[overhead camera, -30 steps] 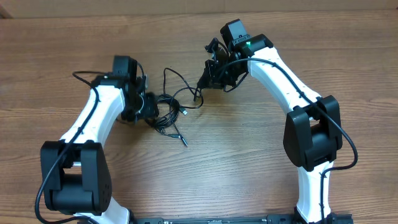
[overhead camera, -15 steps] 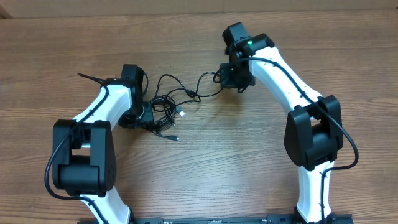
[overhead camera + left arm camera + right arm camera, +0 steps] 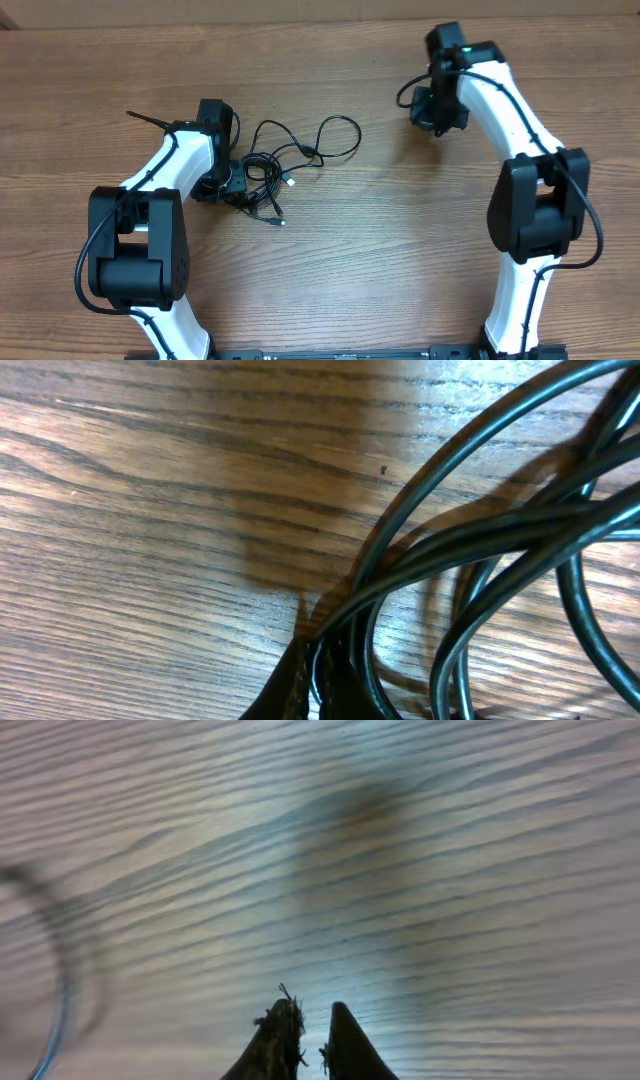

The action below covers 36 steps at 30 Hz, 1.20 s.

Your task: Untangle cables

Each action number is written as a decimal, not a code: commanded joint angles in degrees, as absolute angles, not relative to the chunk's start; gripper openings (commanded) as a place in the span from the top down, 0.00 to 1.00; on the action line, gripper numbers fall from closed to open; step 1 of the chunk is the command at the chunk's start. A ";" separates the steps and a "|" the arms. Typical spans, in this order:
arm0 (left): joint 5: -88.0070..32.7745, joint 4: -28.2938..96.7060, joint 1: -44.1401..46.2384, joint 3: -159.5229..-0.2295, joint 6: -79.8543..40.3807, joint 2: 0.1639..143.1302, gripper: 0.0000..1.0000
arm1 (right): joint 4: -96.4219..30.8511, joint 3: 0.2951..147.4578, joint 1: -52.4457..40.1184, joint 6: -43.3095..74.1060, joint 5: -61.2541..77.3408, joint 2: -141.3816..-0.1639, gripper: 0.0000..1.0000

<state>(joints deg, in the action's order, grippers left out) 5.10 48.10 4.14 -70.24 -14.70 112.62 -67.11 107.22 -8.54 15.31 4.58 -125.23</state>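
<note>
From above, the cables (image 3: 265,175) lie on the wooden table (image 3: 380,260) in the left half. They form a tight tangle beside the left gripper (image 3: 232,188), with 2 loose loops spreading to the right and one plug end (image 3: 282,222) pointing toward the near edge. This view does not show how the left fingers stand, because the arm covers them. The left wrist camera shows it better. There the left gripper (image 3: 313,665) has its tips pressed almost together at the bottom of the picture, and several strands of the cables (image 3: 500,530) run straight into them, so it pinches the tangle low over the table (image 3: 130,510). From above, the right gripper (image 3: 430,108) is far to the right, well apart from every loop. Its own camera is blurred. It shows the right gripper (image 3: 315,1020) over bare wood (image 3: 450,870), its fingertips (image 3: 280,1035) close, with only a narrow gap and nothing between them. A dark curved line (image 3: 55,970) appears at the left edge, and I cannot tell which cord it is.
</note>
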 commanded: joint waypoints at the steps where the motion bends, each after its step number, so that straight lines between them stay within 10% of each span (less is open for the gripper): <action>1: 6.28 45.28 3.68 -66.02 -15.44 121.45 0.96 | -67.02 107.20 -9.63 11.46 23.18 -124.40 0.86; 25: 2.92 39.97 3.81 -65.93 -15.46 121.45 0.96 | -54.24 107.20 -30.33 11.46 11.97 -124.49 0.25; 34: 2.90 39.97 3.81 -65.93 -15.49 121.45 0.96 | -49.89 107.20 -33.78 11.49 9.04 -128.92 0.21; 36: 2.20 39.99 3.81 -65.93 -15.49 121.45 0.96 | -49.58 107.20 -34.02 11.46 8.99 -130.50 0.33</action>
<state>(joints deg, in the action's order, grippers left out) 5.15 41.04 4.08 -70.24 -14.70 112.77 -50.06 107.22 -33.58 11.46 10.44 -127.00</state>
